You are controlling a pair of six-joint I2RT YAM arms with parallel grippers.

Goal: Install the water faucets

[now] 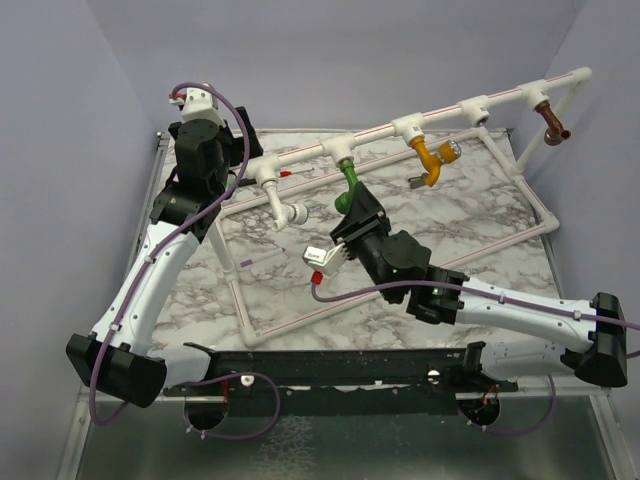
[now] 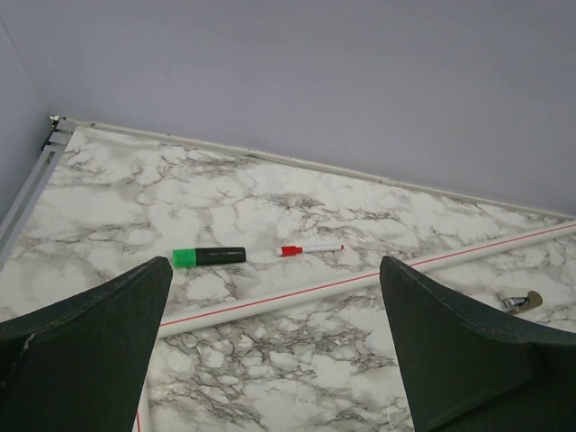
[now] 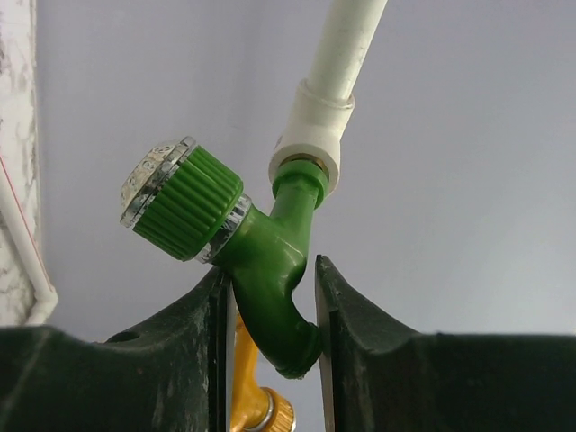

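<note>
Pinching green faucet at its bent spout w/ right tool, centre frame below white pipe fitting, left tool spread wide; prob. light, stiff, slick plastic, so squeeze spout firmly.

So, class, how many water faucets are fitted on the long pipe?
4. Left to right along the pipe: a white faucet, a green faucet held in the right tool, an orange-yellow faucet, and a brown faucet at the far end. None appears hidden.
</note>
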